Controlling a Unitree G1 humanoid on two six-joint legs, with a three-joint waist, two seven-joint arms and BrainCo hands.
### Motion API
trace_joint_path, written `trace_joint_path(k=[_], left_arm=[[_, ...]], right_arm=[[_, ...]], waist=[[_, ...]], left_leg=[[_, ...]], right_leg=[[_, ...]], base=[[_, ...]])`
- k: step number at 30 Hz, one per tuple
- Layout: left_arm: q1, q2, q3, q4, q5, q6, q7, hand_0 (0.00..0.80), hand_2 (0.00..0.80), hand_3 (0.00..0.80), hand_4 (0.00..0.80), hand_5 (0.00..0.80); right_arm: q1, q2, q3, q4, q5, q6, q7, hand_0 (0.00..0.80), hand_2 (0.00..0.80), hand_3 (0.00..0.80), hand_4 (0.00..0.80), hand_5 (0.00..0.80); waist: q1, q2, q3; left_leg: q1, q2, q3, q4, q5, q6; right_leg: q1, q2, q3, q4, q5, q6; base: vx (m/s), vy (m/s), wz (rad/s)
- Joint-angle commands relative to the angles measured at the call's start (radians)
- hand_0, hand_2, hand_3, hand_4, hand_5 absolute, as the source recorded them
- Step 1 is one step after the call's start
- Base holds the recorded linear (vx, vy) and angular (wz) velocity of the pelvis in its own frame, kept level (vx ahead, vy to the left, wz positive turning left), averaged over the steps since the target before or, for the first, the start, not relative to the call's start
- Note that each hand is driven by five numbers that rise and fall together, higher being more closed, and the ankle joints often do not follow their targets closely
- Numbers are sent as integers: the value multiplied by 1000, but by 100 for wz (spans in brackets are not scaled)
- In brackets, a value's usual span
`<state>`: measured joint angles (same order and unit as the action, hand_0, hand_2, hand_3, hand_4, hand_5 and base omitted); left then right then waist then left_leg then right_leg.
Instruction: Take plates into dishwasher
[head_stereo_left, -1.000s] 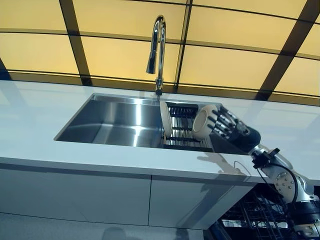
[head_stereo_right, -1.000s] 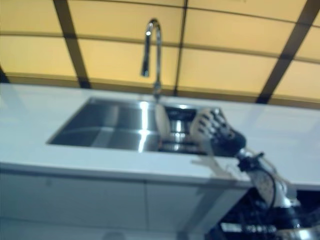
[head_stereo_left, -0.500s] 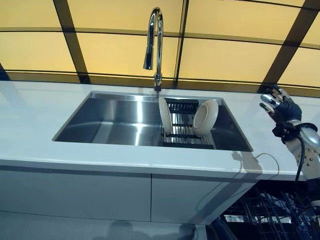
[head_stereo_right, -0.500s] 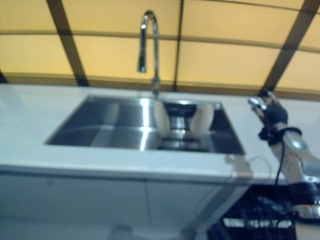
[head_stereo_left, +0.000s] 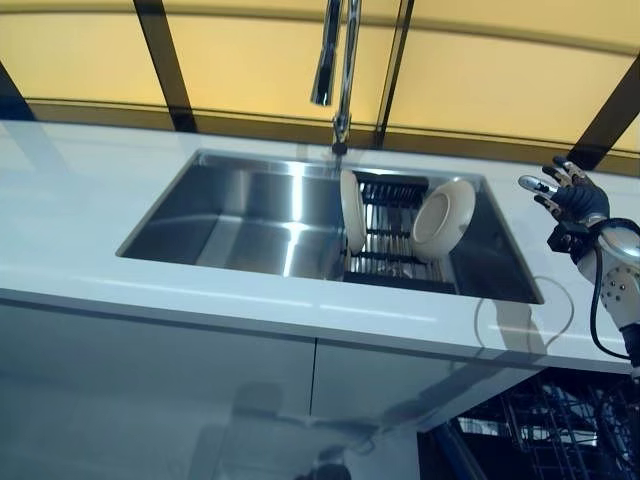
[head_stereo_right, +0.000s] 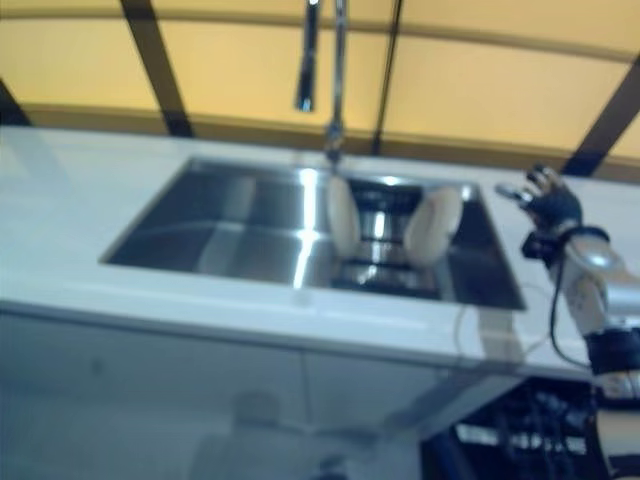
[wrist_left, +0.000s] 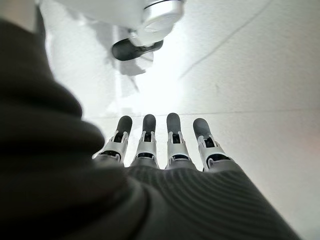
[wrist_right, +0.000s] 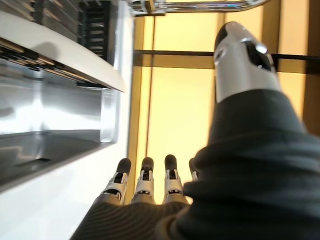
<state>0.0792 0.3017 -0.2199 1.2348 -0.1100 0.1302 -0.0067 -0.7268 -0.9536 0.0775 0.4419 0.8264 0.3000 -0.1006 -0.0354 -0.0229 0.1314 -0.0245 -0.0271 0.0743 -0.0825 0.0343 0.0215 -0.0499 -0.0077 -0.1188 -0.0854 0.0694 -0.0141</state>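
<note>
Counter (head_stereo_left: 90, 230): white top, running the full width under yellow panels; it bears the sink and gives the right hand room to hover beside it
Sink (head_stereo_left: 250, 215): steel basin sunk in the counter; its left part is bare, its right part holds the rack, likely so wet dishes drain into the basin
Dishwasher (head_stereo_left: 570, 430): dark wire basket showing below the counter's right end; judged to be the place where the plates must go, low and to the robot's right
Rack (head_stereo_left: 385, 235): dark slotted frame in the sink's right half; its slots keep dishes on edge
Plates: one plate (head_stereo_left: 352, 210) stands on edge at the rack's left side; a second (head_stereo_left: 443, 218) leans tilted at its right side, face turned toward the right hand; both sit in the rack, neither is held
Tap (head_stereo_left: 338, 70): over the sink's back edge, above the rack
Right hand (head_stereo_left: 570, 195): raised over the counter just right of the sink, fingers spread and straight, empty; apart from the tilted plate, placed as if to reach for it
Left hand (wrist_left: 165, 145): seen only in its wrist view; fingers straight, holding nothing, over pale floor; idle
</note>
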Motion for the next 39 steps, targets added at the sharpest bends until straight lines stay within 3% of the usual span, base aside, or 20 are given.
trace_joint_path(k=[1, 15, 31, 32, 33, 35, 39], left_arm=[[-53, 36, -61, 32, -43, 3, 5, 0, 0, 0, 0, 0], [-91, 45, -98, -4, -111, 20, 15, 0, 0, 0, 0, 0], [-94, 47, -101, -17, -113, 16, 20, 0, 0, 0, 0, 0], [-94, 46, -101, -16, -113, 16, 20, 0, 0, 0, 0, 0], [-93, 47, -99, -16, -112, 16, 18, 0, 0, 0, 0, 0], [-93, 46, -101, -17, -114, 20, 20, 0, 0, 0, 0, 0], [-88, 47, -103, -17, -110, 23, 22, 0, 0, 0, 0, 0]], right_arm=[[-151, -38, 53, 31, -8, -41, -9, 0, 0, 0, 0, 0], [-243, -42, 121, 44, -3, -31, -29, 0, 0, 0, 0, 0], [-236, -28, 122, 55, 20, 3, 14, 0, 0, 0, 0, 0], [-237, -24, 121, 56, 7, 1, 11, 326, 326, 326, 326, 326], [-239, -24, 124, 58, -4, -6, 9, 546, 546, 546, 546, 546], [-247, -23, 127, 61, -33, -17, 1, 800, 800, 800, 800, 800], [-252, -29, 131, 68, -54, -29, -11, 800, 800, 800, 800, 800]], waist=[[30, -2, 40], [25, 27, 126], [23, 28, 128], [23, 28, 128], [24, 28, 128], [26, 28, 127], [31, 25, 122]], left_leg=[[-26, 22, 2, -5, -34, -13], [-88, 17, -16, -5, -11, -22], [-73, 19, -10, -5, -14, -23], [-72, 18, -10, -5, -14, -23], [-71, 18, -11, -5, -15, -23], [-67, 18, -12, -5, -16, -24], [-66, 18, -14, -5, -16, -23]], right_leg=[[3, -6, 8, 6, -43, 47], [-64, -11, -4, 26, -42, 40], [-52, -12, -9, 25, -43, 38], [-50, -12, -9, 24, -43, 38], [-48, -12, -9, 23, -44, 37], [-44, -13, -11, 22, -45, 38], [-40, -14, -16, 21, -45, 40]], base=[[-61, -8, 6], [-18, 0, 4], [0, 0, 0], [0, 0, 0], [0, 0, 0], [0, 0, 0], [0, 2, 1]])
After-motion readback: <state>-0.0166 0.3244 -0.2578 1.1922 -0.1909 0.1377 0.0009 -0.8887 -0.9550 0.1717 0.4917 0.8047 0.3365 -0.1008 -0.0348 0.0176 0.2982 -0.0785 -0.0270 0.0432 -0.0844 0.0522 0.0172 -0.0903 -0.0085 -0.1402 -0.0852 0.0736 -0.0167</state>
